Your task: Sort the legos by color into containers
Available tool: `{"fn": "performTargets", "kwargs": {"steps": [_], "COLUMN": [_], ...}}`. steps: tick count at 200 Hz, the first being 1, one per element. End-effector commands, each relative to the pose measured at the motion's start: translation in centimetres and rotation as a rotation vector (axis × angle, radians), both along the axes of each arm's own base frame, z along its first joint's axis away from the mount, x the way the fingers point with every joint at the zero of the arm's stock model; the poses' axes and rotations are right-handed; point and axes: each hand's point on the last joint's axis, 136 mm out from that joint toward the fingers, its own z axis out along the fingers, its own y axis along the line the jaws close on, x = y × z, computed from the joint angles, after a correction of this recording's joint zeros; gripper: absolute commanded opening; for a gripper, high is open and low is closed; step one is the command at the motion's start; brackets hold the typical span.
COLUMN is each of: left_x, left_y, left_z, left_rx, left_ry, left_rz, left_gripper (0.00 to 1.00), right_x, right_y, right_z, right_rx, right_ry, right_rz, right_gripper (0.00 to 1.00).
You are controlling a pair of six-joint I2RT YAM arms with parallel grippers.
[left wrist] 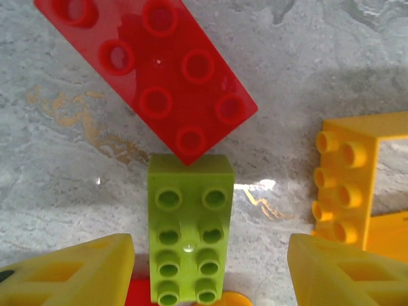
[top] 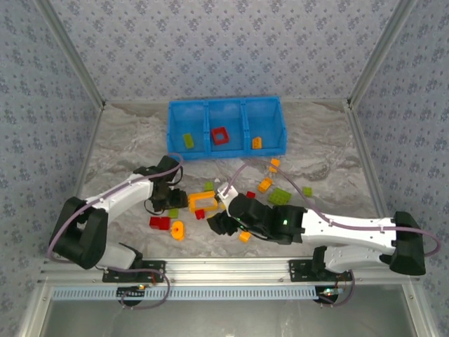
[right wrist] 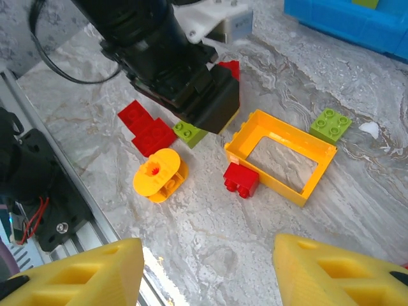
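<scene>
From above, the bin (top: 226, 126) sits far, one brick per compartment. Loose legos (top: 279, 196) lie on the tabletop (top: 316, 154), partly hidden by the arms.

Left wrist: the left claw (left wrist: 210, 261) gapes wide around a green brick (left wrist: 190, 236); a red brick (left wrist: 156, 70) runs out of view.

Right wrist: the right claw (right wrist: 207, 268) is wide, holding nothing; the left arm (right wrist: 159, 44) hides most of the green brick (right wrist: 191, 132).

Right gripper (right wrist: 207, 247) is seen at the bottom edge, yellow fingers (right wrist: 95, 271) spread apart, nothing held between. Orange frame (right wrist: 255, 127) is laid flat on the table (right wrist: 210, 223), a small red brick (right wrist: 241, 180) touching it. Lime brick (right wrist: 190, 132) is partly covered by the left gripper (right wrist: 205, 115). Blue bin (right wrist: 357, 24) is seen top right.
</scene>
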Motion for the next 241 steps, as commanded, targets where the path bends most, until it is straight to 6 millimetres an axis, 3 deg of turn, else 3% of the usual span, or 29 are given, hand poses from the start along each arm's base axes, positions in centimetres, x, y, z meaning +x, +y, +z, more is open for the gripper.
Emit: {"fn": "performTargets", "kwargs": {"steps": [1, 48, 69, 103, 138, 161, 180, 217, 241], "left_x": [0.0, 0.4, 0.9, 2.0, 4.3, 7.7, 11.5, 19.8, 23.8], "left_y": [0.5, 0.9, 0.5, -0.2, -1.2, -1.8, -2.4, -2.3, -1.8], "left_z": [-1.1, -2.2, -1.6, 2.2, 8.7, 12.1, 13.3, 12.2, 10.4], "left_rx": [0.036, 0.079, 0.075, 0.132, 0.103, 0.085, 0.08, 0.127, 0.199], "left_ry": [0.019, 0.0, -0.043, -0.155, -0.282, -0.344, -0.369, -0.38, -0.351], "left_rz": [-0.014, -0.007, -0.01, -0.032, -0.016, -0.023, -0.03, -0.01, 0.007], "left_gripper": [0.61, 0.49, 0.36, 0.23, 0.21, 0.21, 0.2, 0.2, 0.19], "right_x": [0.8, 1.1, 1.2, 2.0, 3.2, 4.3, 5.6, 8.1, 9.0], "right_y": [-0.8, -0.7, -0.7, -1.5, -2.7, -3.1, -2.9, -1.1, 0.0], "right_z": [0.8, 0.9, 0.7, 1.1, 2.1, 2.6, 3.0, 3.7, 3.9], "right_rx": [0.047, 0.056, 0.058, 0.06, 0.043, 0.036, 0.028, 0.052, 0.036], "right_ry": [-0.01, -0.014, -0.014, -0.026, -0.075, -0.106, -0.116, -0.145, -0.144], "right_rz": [-0.086, -0.094, -0.098, -0.148, -0.234, -0.289, -0.337, -0.382, -0.392], "right_gripper": [0.58, 0.58, 0.58, 0.57, 0.56, 0.56, 0.56, 0.57, 0.56]}}
